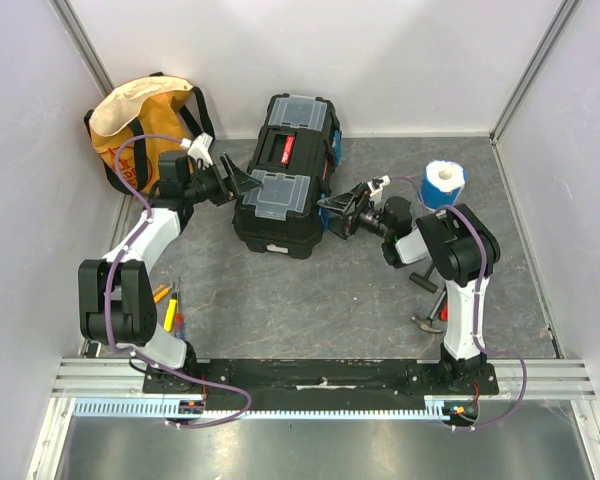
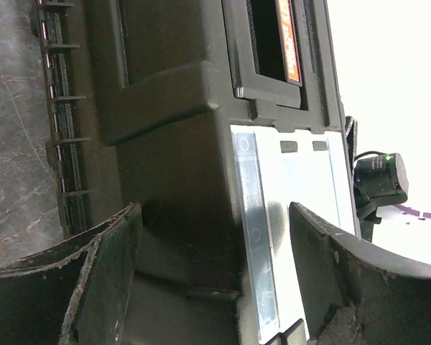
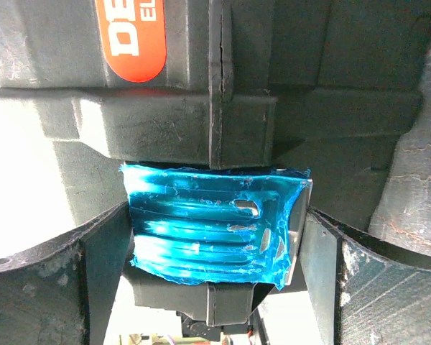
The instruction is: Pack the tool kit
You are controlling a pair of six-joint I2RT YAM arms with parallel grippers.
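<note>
While the tool kit (image 1: pixel 285 175) is sitting on the grey surface (image 1: pixel 340 300), near the middle of its far edge, both arms are reaching at it from two sides. It is a big black box, turned a little so that one end is pointing toward the far right corner. Its handle (image 1: pixel 285 150) with the red mark is lying flat on top, between two clear lids (image 1: pixel 275 193). A red and white label (image 3: pixel 131 39) is showing on its side, just above a blue latch (image 3: pixel 215 233).

The left gripper (image 1: pixel 245 183) is hanging at the left side of the box, by the nearer clear lid. Its fingers (image 2: pixel 108 273) are standing wide apart, and the edge of the box with that lid is showing between them. They are pinching that edge.

The right gripper (image 1: pixel 330 212) is waiting at the right side of the box. Its fingers (image 3: pixel 50 287) are standing wide apart too, and the blue latch is sitting between them. I cannot tell if they are touching it.

A yellow-orange bag (image 1: pixel 140 125) with black straps is sitting in the far left corner. A white roll (image 1: pixel 443 183) with blue under it is standing toward the far right corner, behind the right arm. Small hand tools (image 1: pixel 170 308) with bright handles are lying near the left edge. Some dark tools (image 1: pixel 427 300) are lying beside the right arm.
</note>
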